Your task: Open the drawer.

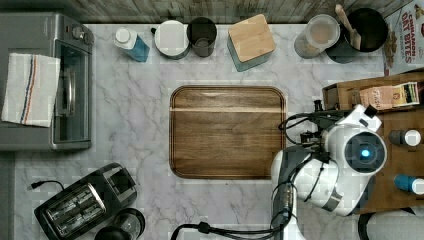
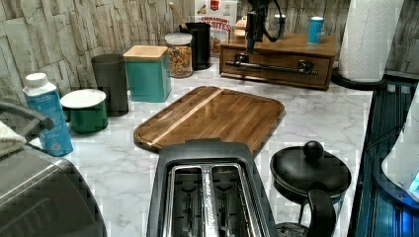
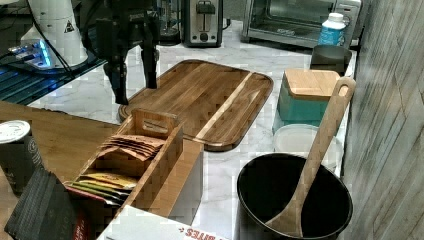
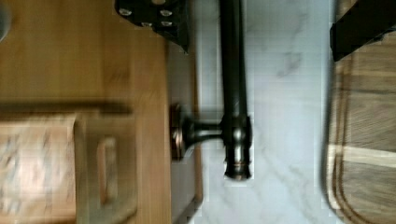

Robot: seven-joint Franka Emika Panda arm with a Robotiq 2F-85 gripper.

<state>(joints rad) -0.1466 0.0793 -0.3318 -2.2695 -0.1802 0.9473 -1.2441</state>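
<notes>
The drawer is a shallow brown wooden front with a long black bar handle, set in a low wooden box at the far end of the counter in the left view. Its front looks flush with the box. My gripper hangs just above the handle's end on the left view's left. In the wrist view the handle runs between my two open fingers, with nothing held. In the right view the gripper stands open, fingers pointing down beside the box's edge.
A large wooden cutting board lies mid-counter, close to the drawer front. On the box stand a tea-bag holder and cans. A paper towel roll stands beside it. Toaster, toaster oven and canisters line the edges.
</notes>
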